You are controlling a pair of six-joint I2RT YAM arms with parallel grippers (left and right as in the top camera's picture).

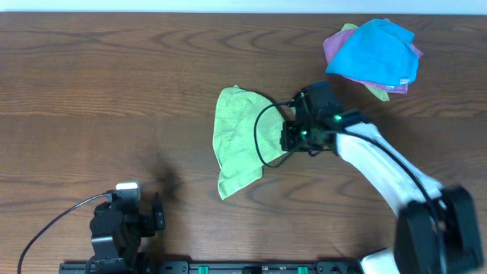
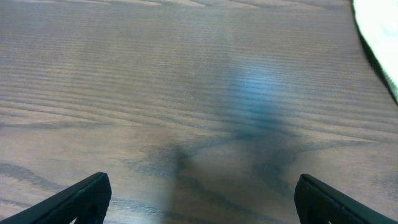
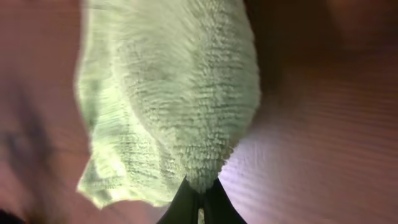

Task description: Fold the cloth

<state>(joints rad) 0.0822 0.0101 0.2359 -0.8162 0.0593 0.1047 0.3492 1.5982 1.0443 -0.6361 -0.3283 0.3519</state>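
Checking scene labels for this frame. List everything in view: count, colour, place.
cloth: 1, light olive green, rumpled at the table's centre, right edge pinched
blue cloth: 1, bright blue, on top of a pile at the top right of the overhead view
purple cloth: 1, purple, under the blue cloth, only its edges showing
pale green edge: 1, yellow-green, poking out beneath that pile; cannot tell what it belongs to
table: 1, dark brown wood grain, under everything
left gripper: 1, black, open, over bare table at the bottom left
right gripper: 1, black, shut on the cloth, just right of centre
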